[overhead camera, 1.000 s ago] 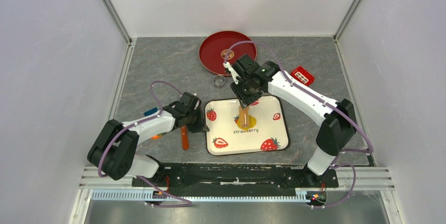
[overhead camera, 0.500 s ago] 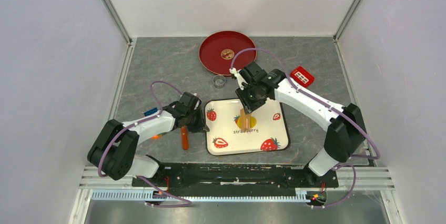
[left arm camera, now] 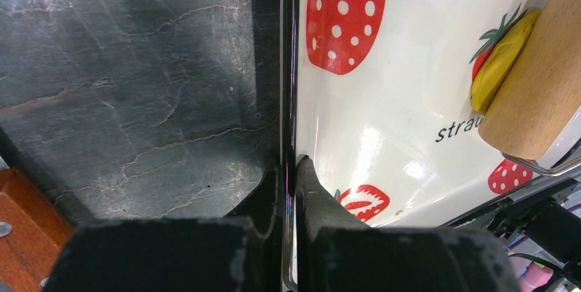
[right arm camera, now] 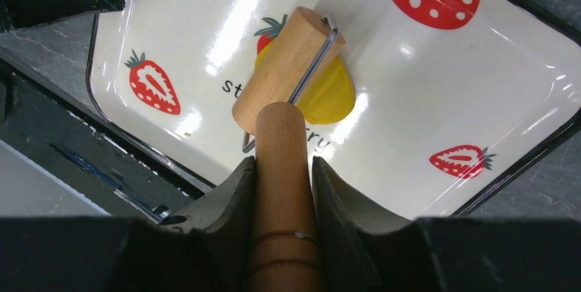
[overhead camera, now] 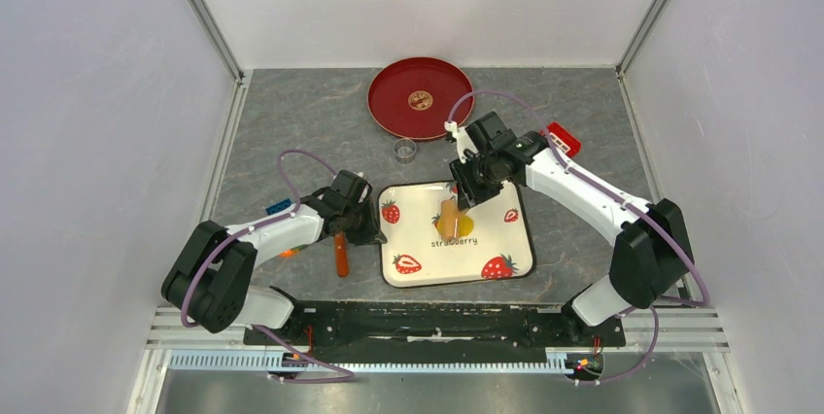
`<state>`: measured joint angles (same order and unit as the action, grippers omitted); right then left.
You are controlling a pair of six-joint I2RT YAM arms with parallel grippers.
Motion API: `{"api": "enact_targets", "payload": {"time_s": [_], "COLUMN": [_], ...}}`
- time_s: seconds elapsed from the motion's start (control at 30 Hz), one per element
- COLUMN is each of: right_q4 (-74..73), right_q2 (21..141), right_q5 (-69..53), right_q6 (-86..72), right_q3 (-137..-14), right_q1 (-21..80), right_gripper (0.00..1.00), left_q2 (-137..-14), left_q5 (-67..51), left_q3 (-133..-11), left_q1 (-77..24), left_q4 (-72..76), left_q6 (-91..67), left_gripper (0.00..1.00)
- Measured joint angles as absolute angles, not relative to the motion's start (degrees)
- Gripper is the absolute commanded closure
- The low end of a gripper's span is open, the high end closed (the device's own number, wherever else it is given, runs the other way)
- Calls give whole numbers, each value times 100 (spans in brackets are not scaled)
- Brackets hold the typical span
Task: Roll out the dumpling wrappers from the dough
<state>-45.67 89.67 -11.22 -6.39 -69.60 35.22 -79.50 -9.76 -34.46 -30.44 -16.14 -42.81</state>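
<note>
A white square strawberry tray [overhead camera: 457, 263] lies in front of the arms. A flattened yellow dough piece [overhead camera: 465, 227] lies at its middle, partly under a wooden roller [overhead camera: 448, 217]. My right gripper [overhead camera: 466, 192] is shut on the roller's handle [right arm camera: 281, 168]; the drum [right arm camera: 288, 66] rests across the dough [right arm camera: 332, 93]. My left gripper [overhead camera: 374, 229] is shut on the tray's left rim [left arm camera: 289, 100], one finger inside and one outside. The dough [left arm camera: 497, 66] and the drum [left arm camera: 538, 93] also show in the left wrist view. A small round gold emblem is printed on the red plate [overhead camera: 389, 113] at the back.
A small metal ring cup [overhead camera: 405, 150] stands left of the right arm. A red box [overhead camera: 561, 134] lies partly behind that arm. An orange-handled tool [overhead camera: 340, 254] and a blue item [overhead camera: 279, 207] lie by the left arm. Walls enclose three sides.
My right gripper has moved right and a little nearer, while the drum has shifted slightly left; the roller now lies tilted over the dough. The left gripper and the tray have not moved.
</note>
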Motion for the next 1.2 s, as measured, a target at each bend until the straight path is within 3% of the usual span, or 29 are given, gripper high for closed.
{"api": "enact_targets", "payload": {"time_s": [0.57,0.87,1.2], "right_q4": [-4139,-2912,-3527], "right_q2": [8969,9463,9397], "right_q5": [-1481,-1933,-1463], "right_q6": [-812,-1203,-991], "right_q3": [-6687,-6530,-7129], "right_q1": [3393,3789,4274], "right_gripper": [100,100,100], "left_q2": [-7950,-7950,-7950], "left_q5": [-967,-961,-961], "left_q3": [-3446,-3450,-3450], "left_q1": [-3048,-3052,-3052], "left_q4": [-1614,-1619,-1619], "left_q6": [-4281,-4281,-4281], "left_gripper": [98,98,98]}}
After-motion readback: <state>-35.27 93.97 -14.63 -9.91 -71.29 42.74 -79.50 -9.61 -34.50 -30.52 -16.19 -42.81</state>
